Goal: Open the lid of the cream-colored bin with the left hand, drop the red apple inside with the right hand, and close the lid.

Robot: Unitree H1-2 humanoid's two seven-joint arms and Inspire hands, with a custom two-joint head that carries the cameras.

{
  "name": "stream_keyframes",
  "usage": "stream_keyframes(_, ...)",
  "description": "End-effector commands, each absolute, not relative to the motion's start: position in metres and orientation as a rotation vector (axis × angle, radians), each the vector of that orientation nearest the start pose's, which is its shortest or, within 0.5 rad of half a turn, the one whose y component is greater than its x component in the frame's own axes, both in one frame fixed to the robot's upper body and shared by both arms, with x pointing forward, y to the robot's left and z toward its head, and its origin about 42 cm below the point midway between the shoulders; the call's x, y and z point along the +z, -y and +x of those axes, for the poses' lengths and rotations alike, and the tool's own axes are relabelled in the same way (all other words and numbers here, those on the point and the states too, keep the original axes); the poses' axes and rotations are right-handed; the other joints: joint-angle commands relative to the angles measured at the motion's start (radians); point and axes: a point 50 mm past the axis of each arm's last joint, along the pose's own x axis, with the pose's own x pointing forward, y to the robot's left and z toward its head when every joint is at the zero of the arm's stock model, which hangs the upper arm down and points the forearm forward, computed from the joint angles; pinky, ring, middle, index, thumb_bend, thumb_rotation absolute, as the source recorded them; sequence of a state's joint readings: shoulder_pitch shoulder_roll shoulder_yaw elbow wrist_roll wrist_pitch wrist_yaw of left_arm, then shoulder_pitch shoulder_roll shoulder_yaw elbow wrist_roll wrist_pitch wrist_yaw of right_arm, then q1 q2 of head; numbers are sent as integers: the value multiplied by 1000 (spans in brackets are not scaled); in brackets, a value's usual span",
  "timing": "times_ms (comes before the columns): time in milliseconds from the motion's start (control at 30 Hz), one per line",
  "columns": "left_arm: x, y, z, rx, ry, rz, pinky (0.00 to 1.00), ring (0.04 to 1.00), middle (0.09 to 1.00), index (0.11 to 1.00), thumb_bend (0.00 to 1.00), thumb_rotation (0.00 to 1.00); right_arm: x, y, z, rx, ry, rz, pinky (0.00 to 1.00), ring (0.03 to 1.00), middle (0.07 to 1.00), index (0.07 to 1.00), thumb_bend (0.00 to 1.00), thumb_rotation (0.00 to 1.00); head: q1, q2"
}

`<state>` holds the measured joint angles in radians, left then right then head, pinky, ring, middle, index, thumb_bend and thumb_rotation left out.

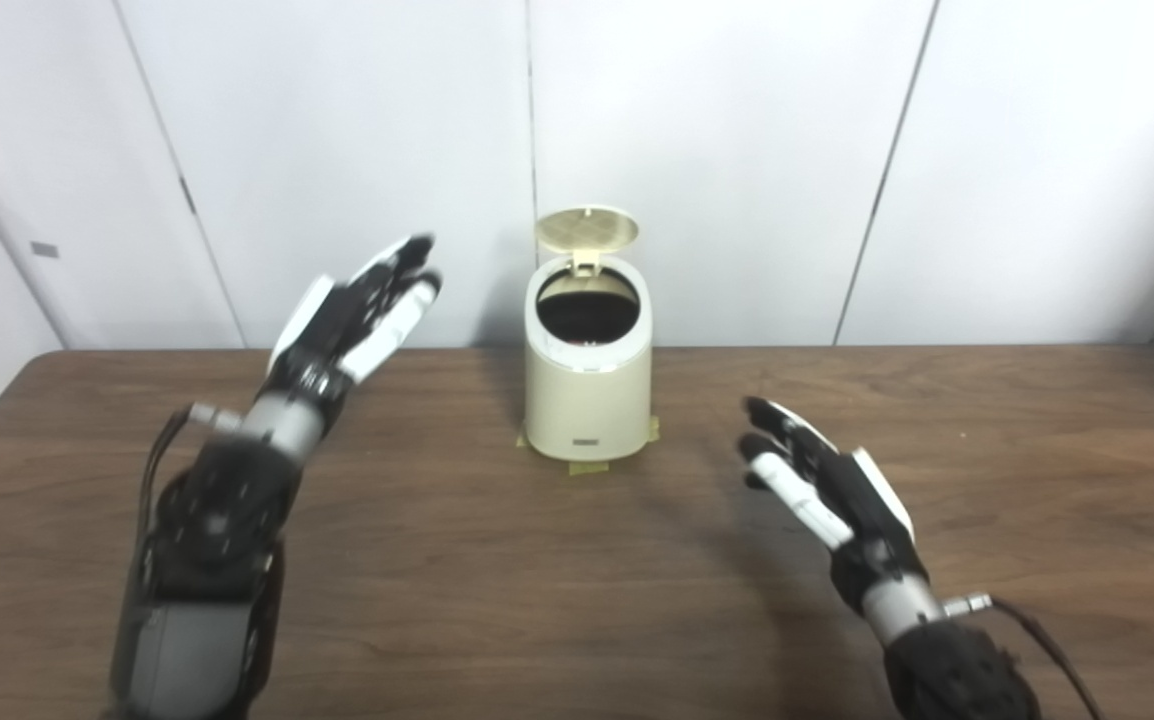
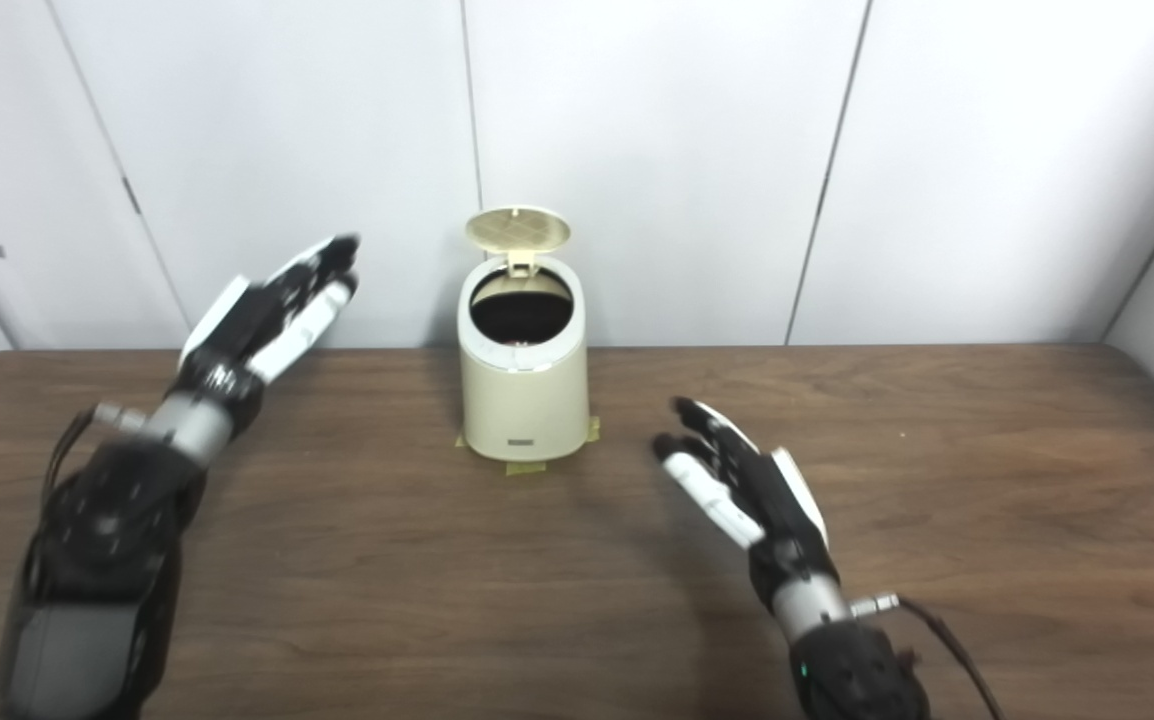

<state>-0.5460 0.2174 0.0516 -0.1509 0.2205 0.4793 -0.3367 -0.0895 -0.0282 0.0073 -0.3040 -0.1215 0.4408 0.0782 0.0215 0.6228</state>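
Dark wood-grain table point(image 1: 497, 600) fills the lower half of both head views, and both arms enter from the bottom edge. Nearest the camera, the right hand point(image 1: 827, 485) is held above the table, front-right of the bin and apart from it; its fingers point(image 1: 795, 492) are spread and extended, palm toward the centre, grasping nothing. The left hand point(image 1: 357, 315) is raised higher on the left side, level with the upper part of the bin and separated from it by a clear gap. It too is released, fingers stretched out toward the bin, slightly blurred at the tips, holding nothing. Between the two hands and farther back stands the cream-colored bin point(image 1: 587, 400), upright near the table's rear edge, with strips of yellowish tape point(image 1: 589, 467) visible at its base on the table surface. The lid point(image 1: 587, 230) is up, standing nearly vertical on its hinge at the back rim, its ribbed underside facing the camera. The round opening is exposed and the interior reads dark. A faint reddish trace shows at the lower inside rim, but whether this is the red apple cannot be told; no apple is visible on the table or in either hand. Behind everything, white wall panels point(image 1: 717, 150) with vertical seams.
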Motion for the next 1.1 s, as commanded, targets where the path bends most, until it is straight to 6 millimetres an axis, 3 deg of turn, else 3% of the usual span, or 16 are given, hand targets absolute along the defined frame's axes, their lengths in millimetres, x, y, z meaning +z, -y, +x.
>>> stream_keyframes(0,338,-228,426,-218,256,463,941,973,972,956,352,770,190,207,305,50,72,-110,893,940,950,941,571,999,0,-1)
stream_keyframes(133,355,-220,441,-235,259,494,924,965,964,942,388,800,181,206,299,43,68,-101,896,935,944,937,614,1000,1,-2)
stream_keyframes(267,366,-208,457,-270,246,523,902,945,953,931,415,801,176,201,292,55,51,-78,856,913,930,934,583,1000,3,0)
stream_keyframes(467,372,-185,466,-326,242,555,878,926,927,909,366,844,169,194,290,72,42,-45,883,926,937,936,586,1000,0,-2)
stream_keyframes(633,376,-167,475,-379,229,615,866,904,908,907,409,916,170,195,291,69,34,-12,889,936,942,937,581,1000,4,-1)
stream_keyframes(700,376,-161,479,-397,225,646,848,889,890,895,410,884,169,195,290,69,28,-15,885,936,942,938,578,1000,1,-1)
stream_keyframes(800,376,-156,480,-439,216,698,827,867,862,882,405,882,169,195,290,70,25,-23,873,935,942,940,579,1000,-1,-2)
stream_keyframes(867,375,-151,478,-481,208,756,846,877,852,887,427,966,170,194,291,71,27,-20,861,930,939,938,574,1000,0,-2)
stream_keyframes(1067,368,-143,474,-480,213,827,910,894,852,862,440,985,168,193,292,74,25,-17,837,916,932,932,559,1000,-2,-3)
